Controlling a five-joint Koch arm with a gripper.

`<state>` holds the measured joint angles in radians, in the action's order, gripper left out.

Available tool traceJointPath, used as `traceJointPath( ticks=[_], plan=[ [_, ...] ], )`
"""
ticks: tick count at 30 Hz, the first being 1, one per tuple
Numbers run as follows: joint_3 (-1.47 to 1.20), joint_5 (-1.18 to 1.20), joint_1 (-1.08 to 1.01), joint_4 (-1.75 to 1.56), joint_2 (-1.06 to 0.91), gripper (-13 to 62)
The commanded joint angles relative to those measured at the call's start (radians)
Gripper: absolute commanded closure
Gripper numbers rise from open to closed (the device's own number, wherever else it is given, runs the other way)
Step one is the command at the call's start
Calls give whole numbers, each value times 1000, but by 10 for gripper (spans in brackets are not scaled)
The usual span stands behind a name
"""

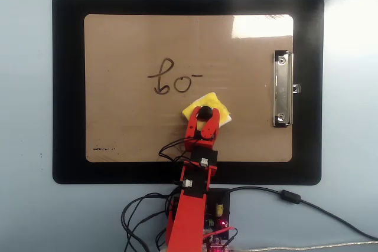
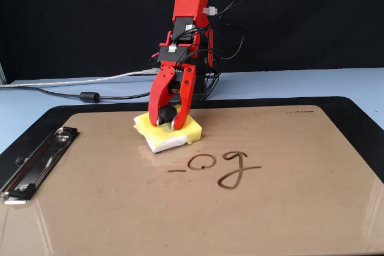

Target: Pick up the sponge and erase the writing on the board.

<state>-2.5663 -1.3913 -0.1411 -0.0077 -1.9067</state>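
In the overhead view, a tan board (image 1: 136, 39) with a silver clip (image 1: 282, 90) on its right short side is seen lying on a black mat (image 1: 68, 87), which rests on a pale blue tabletop (image 1: 26, 205). Dark writing (image 1: 172, 78) is seen near the board's centre. Just below and to the right of it, a yellow sponge (image 1: 208, 102) lies on the board, its black knob gripped by the red claw (image 1: 204, 114), whose arm reaches up from the bottom edge. A small dark smudge (image 1: 104, 147) is visible near the board's lower left corner. In the fixed view, the claw (image 2: 168, 122) is closed around the knob of the sponge (image 2: 191, 130), which sits flat on the board (image 2: 300, 208) just behind and left of the writing (image 2: 222, 165). The clip (image 2: 36, 163) is seen at the left.
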Motion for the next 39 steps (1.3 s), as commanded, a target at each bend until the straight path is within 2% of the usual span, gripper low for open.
traceJointPath(
  ticks=[1,5,8,10,15,17,20,22,27,29,34,36,39],
  plan=[
    [80,-15,-11,-38,71,574],
    [364,-57,43,-124,413,574],
    [511,-101,112,-158,577,574],
    [483,-106,110,-155,551,574],
    [138,-97,38,-153,212,574],
    [49,-98,43,-160,135,574],
    [60,-117,71,-164,150,574],
    [221,-147,156,-170,313,574],
    [595,-183,186,-175,676,574],
    [572,-183,190,-163,644,574],
    [118,-179,190,-144,187,574],
    [14,-181,192,-132,61,574],
    [12,-183,206,-132,78,574]
  ],
)
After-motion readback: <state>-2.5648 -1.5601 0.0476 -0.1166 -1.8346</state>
